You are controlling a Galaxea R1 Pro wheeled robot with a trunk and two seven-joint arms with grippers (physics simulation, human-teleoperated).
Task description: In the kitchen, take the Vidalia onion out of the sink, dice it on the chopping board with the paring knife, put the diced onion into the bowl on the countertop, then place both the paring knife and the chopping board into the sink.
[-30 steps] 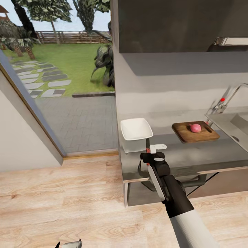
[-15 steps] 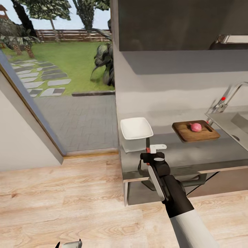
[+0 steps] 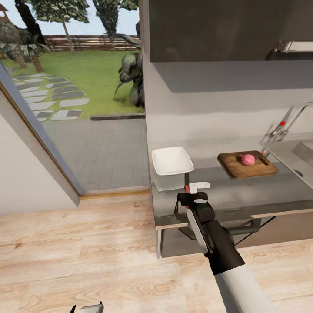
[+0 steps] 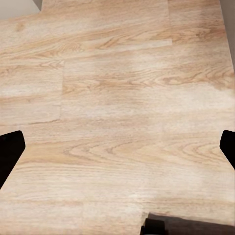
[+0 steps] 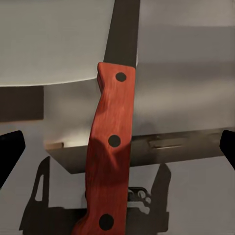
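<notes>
A pink onion (image 3: pixel 248 159) lies on the wooden chopping board (image 3: pixel 237 170) on the grey countertop (image 3: pixel 243 195), just left of the sink (image 3: pixel 300 154). A white square bowl (image 3: pixel 171 161) stands at the counter's left end. My right gripper (image 3: pixel 191 188) hovers over the counter's front edge, just right of the bowl, open around the paring knife (image 5: pixel 110 147), whose red wooden handle runs between the fingers with the dark blade pointing away. My left gripper (image 4: pixel 117 147) hangs low over the wooden floor, open, with nothing in it.
A faucet (image 3: pixel 287 124) with a red knob rises behind the sink. Dark wall cabinets (image 3: pixel 226 30) hang above the counter. Left of the counter a glass opening (image 3: pixel 87 108) looks out on a paved garden. Wooden floor (image 3: pixel 87 252) lies in front.
The whole picture has shifted a little, so the camera moved. The arms, knife, onion, board and bowl have not visibly moved.
</notes>
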